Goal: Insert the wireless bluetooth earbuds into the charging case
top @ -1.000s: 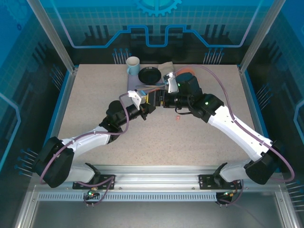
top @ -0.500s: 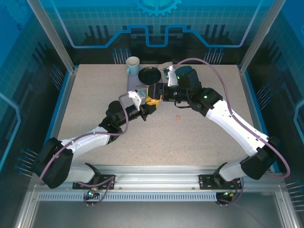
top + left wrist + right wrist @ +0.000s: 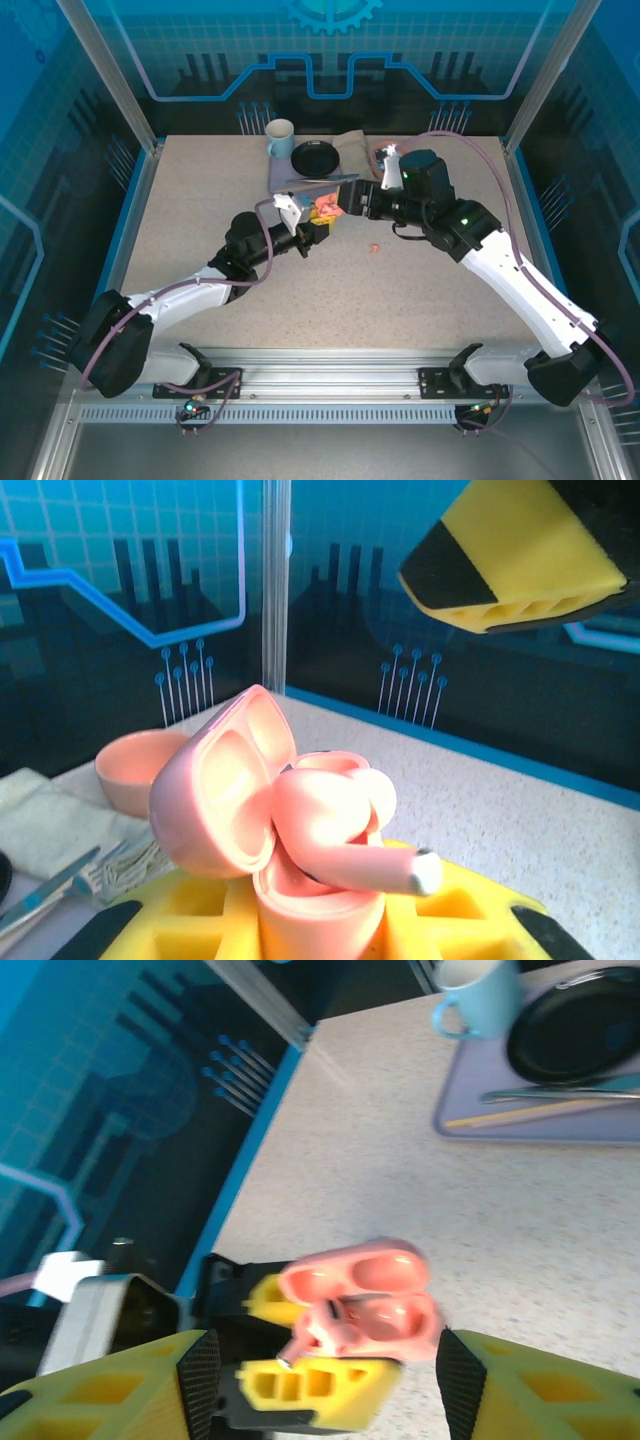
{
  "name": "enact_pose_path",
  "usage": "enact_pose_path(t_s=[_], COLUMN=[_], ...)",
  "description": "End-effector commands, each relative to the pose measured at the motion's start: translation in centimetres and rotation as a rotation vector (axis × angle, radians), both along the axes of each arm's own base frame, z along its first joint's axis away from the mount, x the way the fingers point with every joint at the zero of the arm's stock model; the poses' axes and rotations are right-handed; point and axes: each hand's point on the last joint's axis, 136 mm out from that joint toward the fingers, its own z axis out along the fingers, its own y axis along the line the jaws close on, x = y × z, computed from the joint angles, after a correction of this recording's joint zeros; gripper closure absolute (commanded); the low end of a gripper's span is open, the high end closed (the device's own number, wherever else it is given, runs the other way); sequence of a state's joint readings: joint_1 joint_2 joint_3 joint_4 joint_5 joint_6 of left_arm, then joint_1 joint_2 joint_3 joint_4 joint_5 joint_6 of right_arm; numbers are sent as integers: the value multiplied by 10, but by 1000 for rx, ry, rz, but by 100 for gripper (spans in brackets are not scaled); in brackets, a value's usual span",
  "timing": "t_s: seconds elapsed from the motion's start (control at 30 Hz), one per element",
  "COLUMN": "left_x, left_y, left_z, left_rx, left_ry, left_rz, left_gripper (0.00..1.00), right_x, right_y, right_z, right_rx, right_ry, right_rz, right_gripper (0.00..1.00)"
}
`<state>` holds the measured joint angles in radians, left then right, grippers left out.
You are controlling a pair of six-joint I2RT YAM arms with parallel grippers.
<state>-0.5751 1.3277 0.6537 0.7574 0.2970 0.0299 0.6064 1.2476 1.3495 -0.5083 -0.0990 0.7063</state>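
A pink earbud (image 3: 345,835) lies crooked across the open pink case (image 3: 215,790), stem jutting out, not yet seated. Our left pincer (image 3: 318,227) clamps the case above the bench (image 3: 180,230). Our right pincer (image 3: 352,205) hangs just beside, jaws apart, empty. Next, we judge, it must press the bud into its socket; another earbud (image 3: 373,246) waits on the bench.

Even, bright light up top, soft shadows. Pink case (image 3: 222,792) glares in the left wrist view; right wrist shot's blurry, maybe motion.
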Motion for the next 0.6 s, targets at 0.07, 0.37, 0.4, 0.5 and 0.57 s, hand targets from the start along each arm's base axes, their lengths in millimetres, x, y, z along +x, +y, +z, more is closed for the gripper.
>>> enact_pose_path(t_s=[0.07,0.37,0.4,0.5,0.57], left_x=[-2,-14,-14,-11,-9], left_y=[-13,-31,-31,-34,-36], left_z=[-58,-147,-157,-178,-187], left_rx=[178,402,434,531,585], left_ry=[109,301,327,366,382], left_rz=[4,25,36,65,83], left_gripper=[100,100,100,100,100], right_x=[10,15,15,13,13], right_y=[-42,-75,-77,-82,-82], right_z=[-61,-153,-164,-191,-204], right_rx=[-101,-202,-213,-238,-251], right_ry=[96,226,246,301,329], right_rz=[-163,-279,-284,-305,-309], right_gripper=[38,39,39,40,40])
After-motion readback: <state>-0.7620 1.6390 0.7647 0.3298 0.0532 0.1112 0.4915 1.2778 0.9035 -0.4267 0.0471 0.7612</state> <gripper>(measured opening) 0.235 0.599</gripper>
